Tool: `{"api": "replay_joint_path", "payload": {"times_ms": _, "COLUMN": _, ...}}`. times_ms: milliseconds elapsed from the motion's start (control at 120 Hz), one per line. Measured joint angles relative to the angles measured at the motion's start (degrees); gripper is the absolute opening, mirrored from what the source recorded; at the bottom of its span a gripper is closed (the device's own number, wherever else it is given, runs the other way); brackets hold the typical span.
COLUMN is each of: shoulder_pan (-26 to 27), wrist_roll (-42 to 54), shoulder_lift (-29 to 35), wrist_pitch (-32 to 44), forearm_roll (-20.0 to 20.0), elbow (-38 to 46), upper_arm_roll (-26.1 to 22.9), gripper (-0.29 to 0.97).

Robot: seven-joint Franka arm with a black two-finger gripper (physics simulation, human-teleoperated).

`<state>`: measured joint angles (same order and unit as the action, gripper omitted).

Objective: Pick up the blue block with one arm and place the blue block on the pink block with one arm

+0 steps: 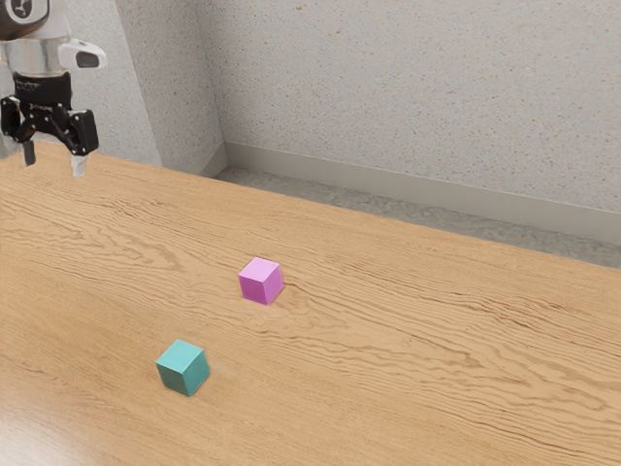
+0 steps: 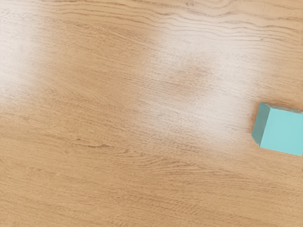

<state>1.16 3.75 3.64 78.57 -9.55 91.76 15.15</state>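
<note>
blue block [image 1: 182, 367] sits flat on the wooden desk [image 1: 437, 388], toward the desk's near edge in the exterior view. it is a teal shade of blue, one corner turned toward the camera, and nothing touches it. the pink block [image 1: 261, 281] rests farther in, toward the desk's far edge, and you can see bare wood between the two blocks. your arm [image 1: 39, 53] hangs over the desk's far edge at the exterior view's left, well apart from both blocks. its jaws point down, spread wide, and hold nothing. in the wrist view you look down on the desk [image 2: 132, 123]. the blue block [image 2: 279, 128] lies off to one side of the hand, partly cut by the frame, and is not under the jaws. behind the desk stand a speckled grey wall [image 1: 408, 78] and a pale baseboard [image 1: 437, 189].
</note>
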Motion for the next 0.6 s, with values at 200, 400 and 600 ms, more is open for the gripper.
{"api": "replay_joint_path", "payload": {"times_ms": 200, "shoulder_pan": -0.8, "wrist_roll": 1.3, "shoulder_lift": -3.3, "wrist_pitch": 3.0, "forearm_roll": 2.8, "elbow": -1.0, "upper_arm_roll": 0.9, "gripper": 0.68}}
{"api": "replay_joint_path", "payload": {"times_ms": 400, "shoulder_pan": -6.4, "wrist_roll": 3.7, "shoulder_lift": -2.7, "wrist_pitch": 0.0, "forearm_roll": 11.8, "elbow": -8.1, "upper_arm_roll": -3.3, "gripper": 0.68}}
{"api": "replay_joint_path", "payload": {"times_ms": 600, "shoulder_pan": -2.5, "wrist_roll": 2.4, "shoulder_lift": 3.4, "wrist_pitch": -0.7, "forearm_roll": 18.5, "elbow": 0.7, "upper_arm_roll": -9.1, "gripper": 0.68}}
